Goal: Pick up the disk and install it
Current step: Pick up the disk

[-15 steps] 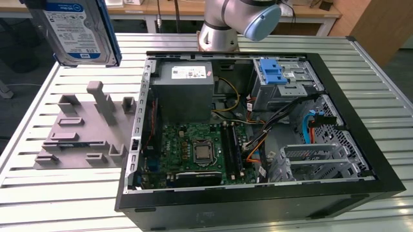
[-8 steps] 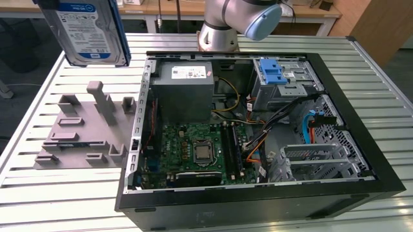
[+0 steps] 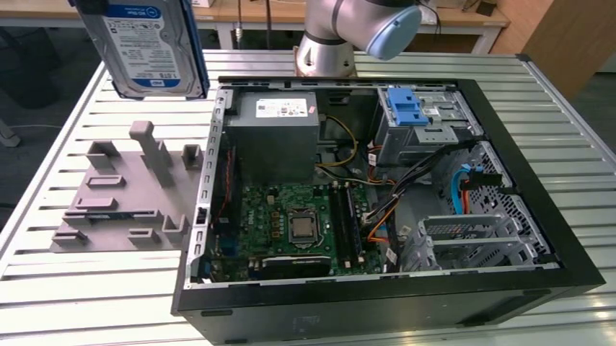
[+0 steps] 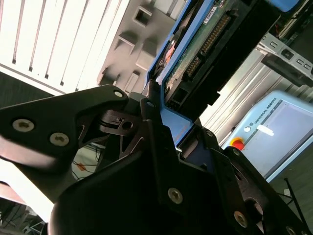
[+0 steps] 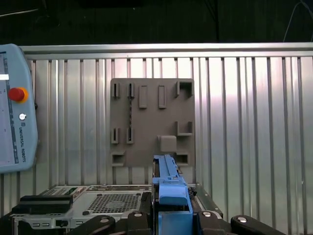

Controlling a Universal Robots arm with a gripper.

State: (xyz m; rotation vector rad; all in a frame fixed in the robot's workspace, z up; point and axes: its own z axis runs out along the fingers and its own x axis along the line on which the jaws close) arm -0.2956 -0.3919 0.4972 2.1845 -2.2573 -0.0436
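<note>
Claw (image 5: pixel 173 218) clamped on the disk (image 3: pixel 144 47); black fingers (image 4: pixel 154 132) press the blue carrier from both sides. The disk hangs upright, high above the table (image 3: pixel 58 288), with its label toward the exterior camera. Its green circuit-board side shows in the second wrist view.

Below the claw: a grey fixture plate (image 3: pixel 125 194) with pegs and slots, flat on the table.

Toward the exterior view's right of the claw, just beside the plate: an open black computer case (image 3: pixel 539 216) lying on its side. Inside it:
- grey power supply (image 3: pixel 274 130) with a white sticker
- green motherboard (image 3: pixel 255 216)
- blue latch piece (image 3: pixel 409 108) on the drive bay
- metal drive cage (image 3: pixel 472 238)
- coloured cables (image 3: pixel 385 173) strung between these parts

The arm (image 3: pixel 332 36) rises beyond the case. A teach pendant (image 5: pixel 14 122) with a red stop button sits off to the side of the plate; cannot tell what it rests on.

The table top is slatted aluminium. Wooden furniture (image 3: pixel 549 43) stands behind.
</note>
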